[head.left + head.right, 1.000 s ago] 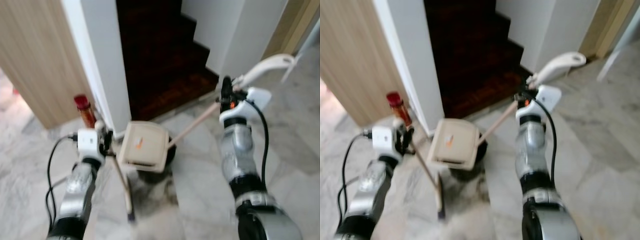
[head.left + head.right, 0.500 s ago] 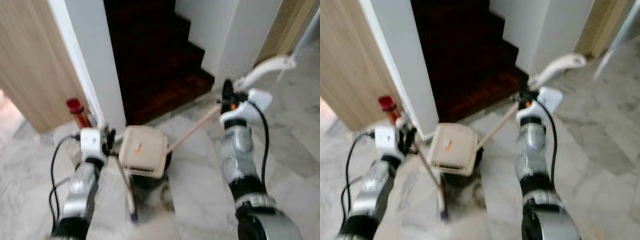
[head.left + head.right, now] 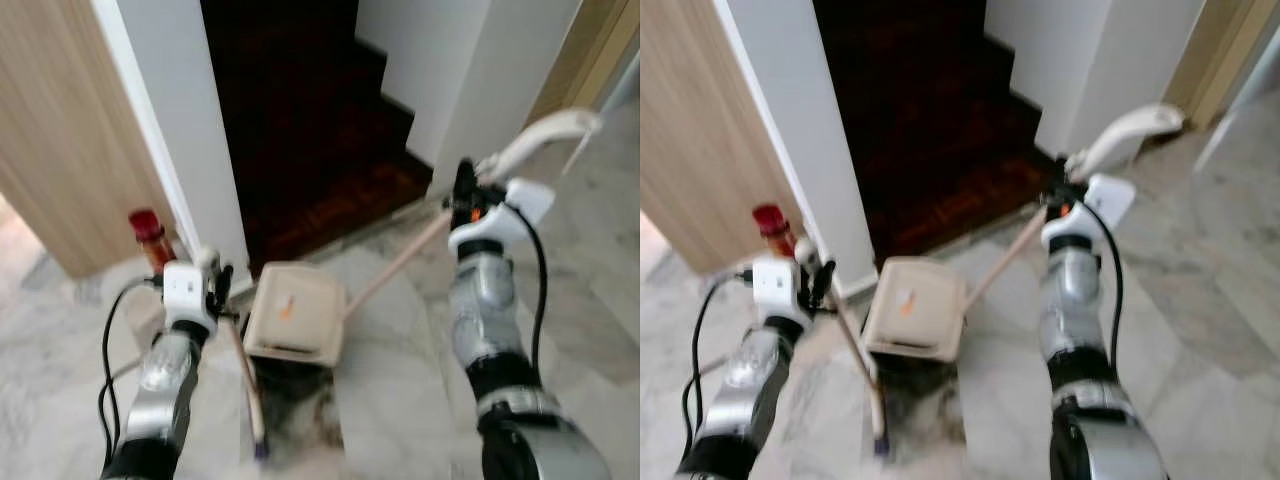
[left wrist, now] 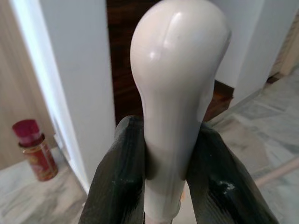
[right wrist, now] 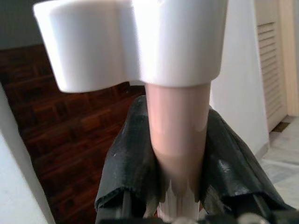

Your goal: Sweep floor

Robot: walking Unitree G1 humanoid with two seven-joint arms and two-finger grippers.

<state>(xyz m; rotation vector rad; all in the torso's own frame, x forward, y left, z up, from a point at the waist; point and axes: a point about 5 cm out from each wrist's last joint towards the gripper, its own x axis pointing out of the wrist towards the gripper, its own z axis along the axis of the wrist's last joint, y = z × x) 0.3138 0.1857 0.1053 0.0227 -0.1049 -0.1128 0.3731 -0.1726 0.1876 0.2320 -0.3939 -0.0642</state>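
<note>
Left gripper [image 4: 166, 177] clamped on broom handle [image 4: 177, 93]; right gripper [image 5: 180, 158] clamped on dustpan handle [image 5: 180, 121]. Dustpan [image 3: 295, 312] held above marble floor [image 3: 400, 400] by dark stairs [image 3: 310, 130]. Best keep pan edge flat, use short broom strokes toward it.

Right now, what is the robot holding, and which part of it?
The left hand grips the broom near the top of its stick. The right hand grips the dustpan high on its long handle, just under the white grip.

One dustpan [image 3: 295, 312], one broom [image 3: 243, 362], one bottle [image 3: 149, 236].
</note>
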